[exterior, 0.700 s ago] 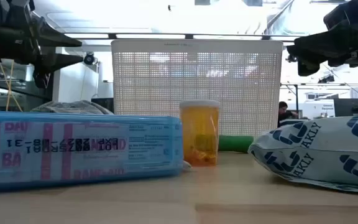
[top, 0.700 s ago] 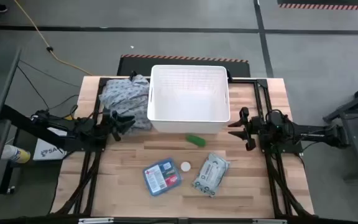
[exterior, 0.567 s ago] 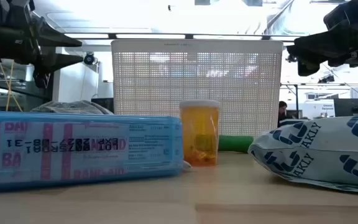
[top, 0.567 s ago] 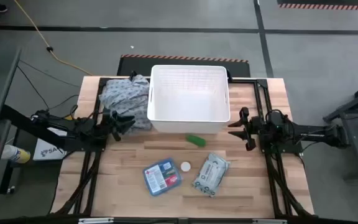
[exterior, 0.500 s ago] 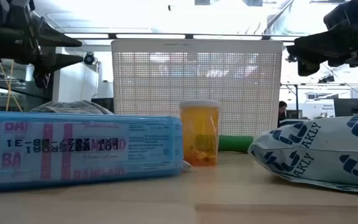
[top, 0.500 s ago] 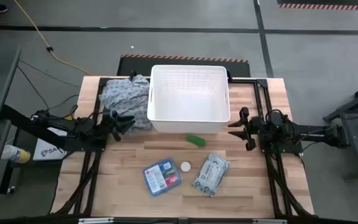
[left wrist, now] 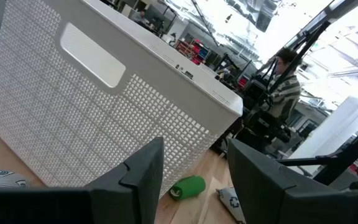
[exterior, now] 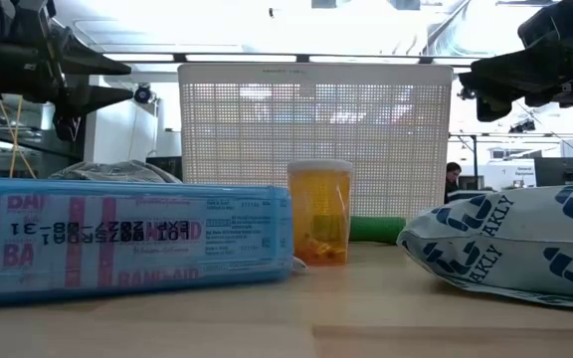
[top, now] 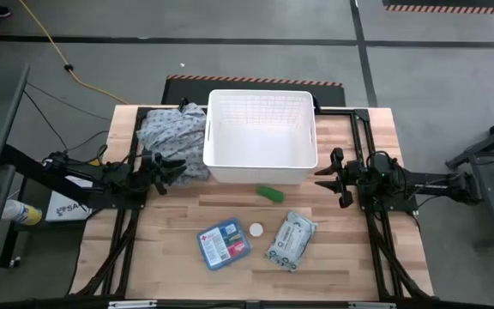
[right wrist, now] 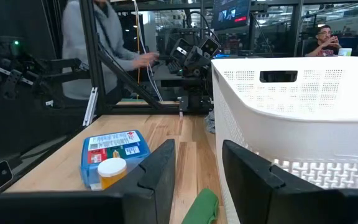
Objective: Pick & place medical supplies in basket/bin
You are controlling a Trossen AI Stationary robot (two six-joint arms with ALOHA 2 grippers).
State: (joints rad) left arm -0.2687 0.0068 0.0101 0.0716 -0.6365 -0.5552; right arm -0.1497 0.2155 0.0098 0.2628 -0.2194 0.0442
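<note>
Found the left tool (top: pixel 163 165) at the left edge of the table (top: pixel 170 232), fingers spread a little with nothing between them, close to the cloth heap (top: pixel 170 129). Found the right tool (top: pixel 326 178) opposite, near the right front corner of the basket (top: pixel 260 165), likewise slightly spread and empty. Counted no supplies inside the basket; saw all four lying on the table in front of it.

Judged the green roll (top: pixel 269 194) the awkward one: just beside the basket's front wall, so likely to cost a finger strike on the wall or a shove of the whole basket. Expected the upright orange bottle (exterior: pixel 319 212), standing between the blue first-aid box (top: pixel 224 243) and the soft packet (top: pixel 291 239), to topple and roll if either neighbour got nudged. Feared a slip on the flat box from too narrow a spread, a sagging packet catching the rim, and a snag of the left tool on the cloth.
</note>
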